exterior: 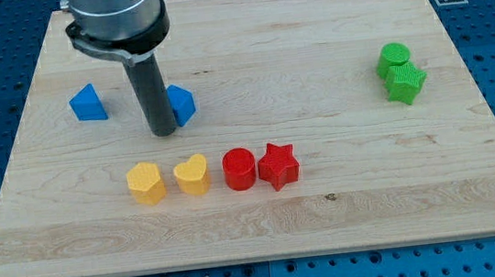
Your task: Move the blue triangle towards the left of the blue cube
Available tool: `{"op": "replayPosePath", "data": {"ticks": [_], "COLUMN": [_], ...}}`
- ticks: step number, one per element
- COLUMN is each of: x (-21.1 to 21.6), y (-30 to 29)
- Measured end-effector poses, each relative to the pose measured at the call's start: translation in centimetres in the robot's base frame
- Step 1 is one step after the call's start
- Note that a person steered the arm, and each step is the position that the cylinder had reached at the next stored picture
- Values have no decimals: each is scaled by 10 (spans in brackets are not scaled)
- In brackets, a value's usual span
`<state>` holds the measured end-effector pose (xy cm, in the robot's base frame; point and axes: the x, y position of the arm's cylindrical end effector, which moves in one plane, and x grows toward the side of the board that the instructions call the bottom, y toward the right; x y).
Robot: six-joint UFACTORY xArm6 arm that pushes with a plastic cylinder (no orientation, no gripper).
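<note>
The blue triangle (88, 103) lies at the board's upper left. The blue cube (182, 104) lies to its right, its left side partly hidden by my dark rod. My tip (165, 131) rests on the board right against the cube's left side, between the two blue blocks and well to the right of the triangle.
Below my tip lies a row of a yellow hexagon-like block (146, 182), a yellow heart (192, 175), a red cylinder (240, 169) and a red star (278, 165). A green cylinder (395, 56) and a green star (405, 82) touch at the view's right. The wooden board (331, 231) lies on a blue pegboard.
</note>
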<state>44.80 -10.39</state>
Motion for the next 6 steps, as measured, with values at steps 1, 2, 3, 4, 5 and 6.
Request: {"op": "replayPosePath", "data": {"ticks": [1, 2, 3, 4, 5, 6], "x": [-9, -6, 14, 0, -36, -44], "y": [22, 21, -58, -127, -152, -138]}}
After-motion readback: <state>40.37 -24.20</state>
